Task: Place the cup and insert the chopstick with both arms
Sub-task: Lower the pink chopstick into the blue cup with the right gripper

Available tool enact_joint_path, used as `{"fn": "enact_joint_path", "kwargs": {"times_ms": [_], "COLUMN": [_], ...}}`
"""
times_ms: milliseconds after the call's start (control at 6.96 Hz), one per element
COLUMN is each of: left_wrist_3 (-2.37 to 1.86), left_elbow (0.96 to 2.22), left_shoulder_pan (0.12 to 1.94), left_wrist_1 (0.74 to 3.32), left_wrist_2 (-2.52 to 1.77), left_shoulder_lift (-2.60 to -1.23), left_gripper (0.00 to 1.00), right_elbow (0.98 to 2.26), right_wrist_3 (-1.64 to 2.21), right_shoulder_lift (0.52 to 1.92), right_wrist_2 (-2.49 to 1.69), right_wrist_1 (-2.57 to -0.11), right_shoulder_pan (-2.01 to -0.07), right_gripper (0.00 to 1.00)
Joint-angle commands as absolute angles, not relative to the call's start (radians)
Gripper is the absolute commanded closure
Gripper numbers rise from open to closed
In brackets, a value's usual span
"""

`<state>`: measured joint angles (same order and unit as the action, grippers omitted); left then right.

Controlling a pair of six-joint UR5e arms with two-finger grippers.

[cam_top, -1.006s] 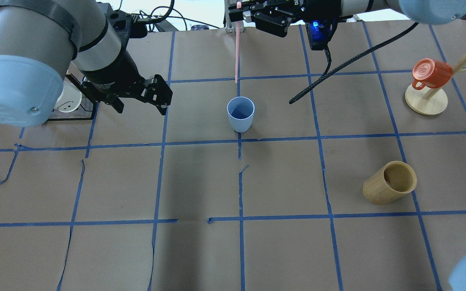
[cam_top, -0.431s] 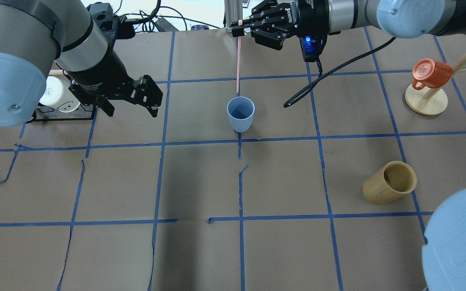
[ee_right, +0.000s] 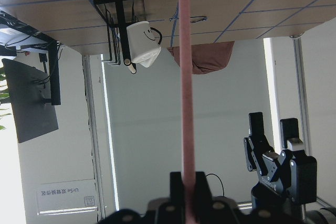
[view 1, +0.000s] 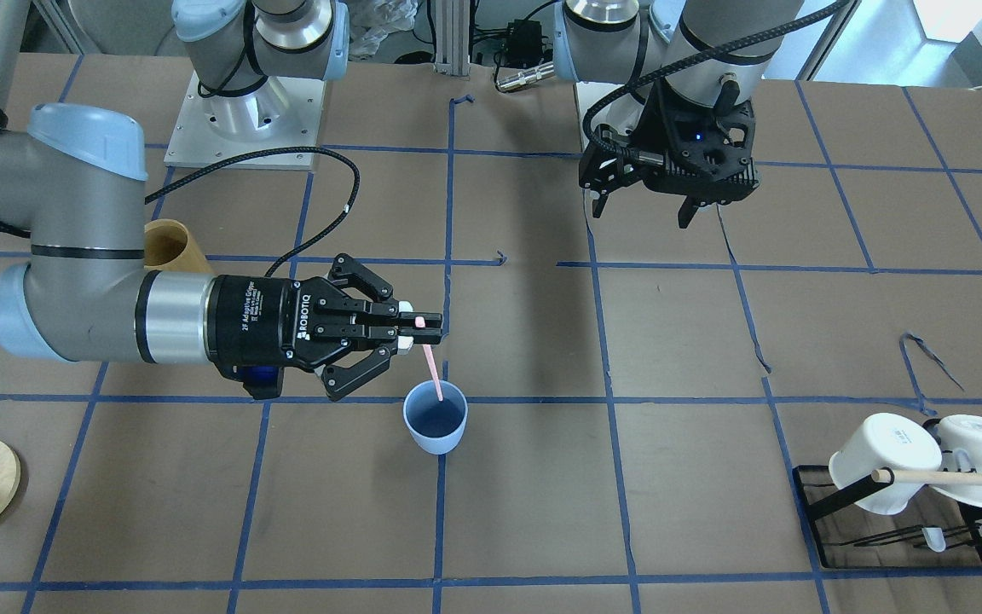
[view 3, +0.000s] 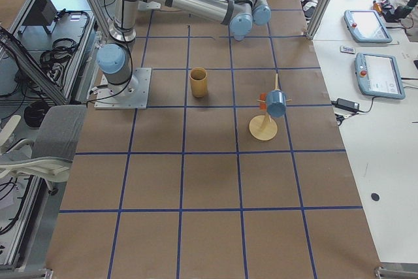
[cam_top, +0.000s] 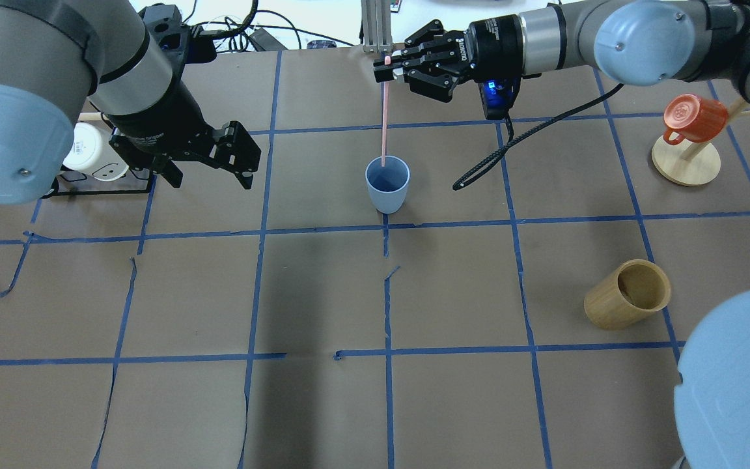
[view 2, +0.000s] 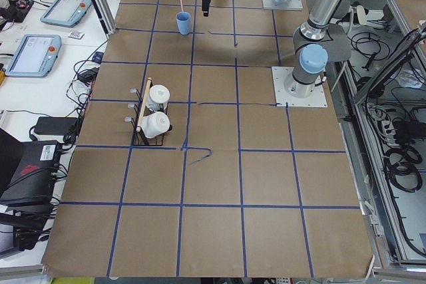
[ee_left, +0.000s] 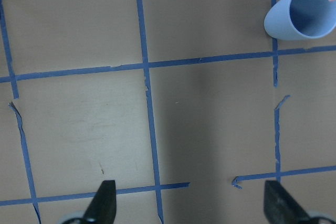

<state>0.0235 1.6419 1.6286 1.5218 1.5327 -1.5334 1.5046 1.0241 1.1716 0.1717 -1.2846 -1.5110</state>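
Observation:
The light blue cup (cam_top: pixel 387 185) stands upright near the table's middle; it also shows in the front view (view 1: pixel 435 422) and the left wrist view (ee_left: pixel 302 11). My right gripper (cam_top: pixel 388 62) is shut on the top of the pink chopstick (cam_top: pixel 384 117), which hangs nearly vertical. Its tip is at the cup's mouth, just inside the far rim (view 1: pixel 438 388). My left gripper (cam_top: pixel 209 176) is open and empty, hovering well to the left of the cup (view 1: pixel 643 209).
A tan bamboo cylinder (cam_top: pixel 629 294) stands at the right front. An orange mug (cam_top: pixel 694 117) hangs on a wooden stand at the far right. A black rack with white mugs (view 1: pixel 909 465) sits beyond my left gripper. A black cable (cam_top: pixel 512 143) loops under my right wrist.
My right gripper has come down and nearer with the chopstick, so its tip now reaches the cup's mouth. My left gripper drew a little to the left, then stayed.

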Motion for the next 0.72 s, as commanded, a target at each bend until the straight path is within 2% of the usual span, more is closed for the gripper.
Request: {"fn": "enact_joint_path", "kwargs": {"times_ms": [0,287,431,575], "left_wrist_3": [0.023,0.023,0.023,0.021], "left_elbow": [1.641,1.641,1.643,1.643], "left_shoulder_pan": [1.628,1.626,1.626,1.626], "left_wrist_1": [1.517,1.516,1.52,1.523], "left_wrist_2": [1.536,1.537,1.537,1.539], "left_shoulder_lift": [-1.531,-1.528,-1.526,-1.525], "left_gripper": [0.0,0.0,0.0,0.0], "right_elbow": [1.531,1.531,1.531,1.531], "right_wrist_3": [1.025,1.025,1.023,1.028], "right_shoulder_lift": [1.169,1.155,1.154,1.154], "right_wrist_2": [0.173,0.172,0.173,0.216], "right_wrist_1": [-1.302,-1.304,-1.315,-1.339], "right_shoulder_pan": [-1.511,-1.511,-1.511,-1.511], "right_gripper": [1.0,0.96,0.24,0.01]}}
